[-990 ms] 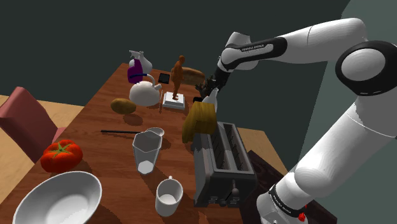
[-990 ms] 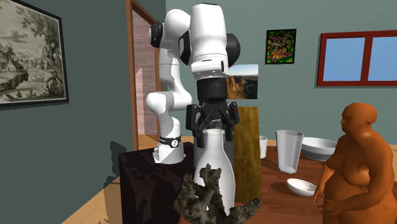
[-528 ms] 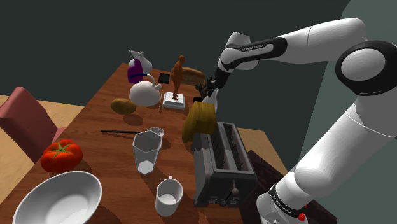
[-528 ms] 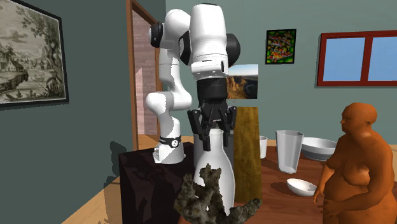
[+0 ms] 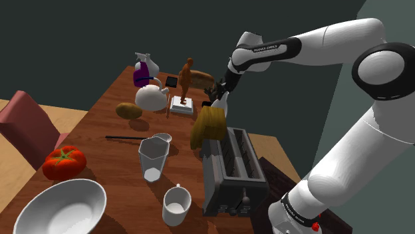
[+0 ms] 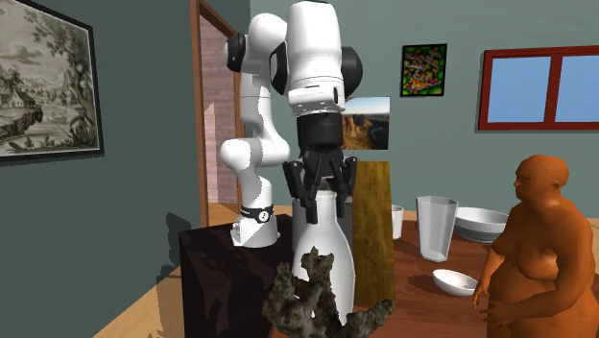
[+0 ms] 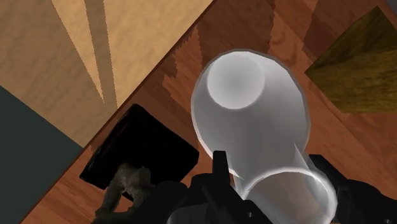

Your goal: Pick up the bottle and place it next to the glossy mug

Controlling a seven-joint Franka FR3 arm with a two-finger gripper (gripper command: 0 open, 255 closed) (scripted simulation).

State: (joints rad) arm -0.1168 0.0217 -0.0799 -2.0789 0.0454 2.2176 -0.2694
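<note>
Claw (image 6: 324,202) has closed on the bottle (image 6: 326,257) neck since a second ago, fingers (image 7: 220,168) clamped at its 3 and 9 o'clock; I'd lift next.

Wooden table (image 5: 100,126) carries, near end: white bowl (image 5: 60,207), tomato (image 5: 64,161) just beside it, clear measuring cup (image 5: 153,159), white mug (image 5: 177,205), dark toaster (image 5: 233,169). Mid-table: black rod (image 5: 123,137), small dish (image 5: 162,137), potato (image 5: 129,110), yellow block (image 5: 207,126). Far end: white teapot (image 5: 150,97), purple jug (image 5: 143,70), brown figurine (image 5: 186,80).
</note>
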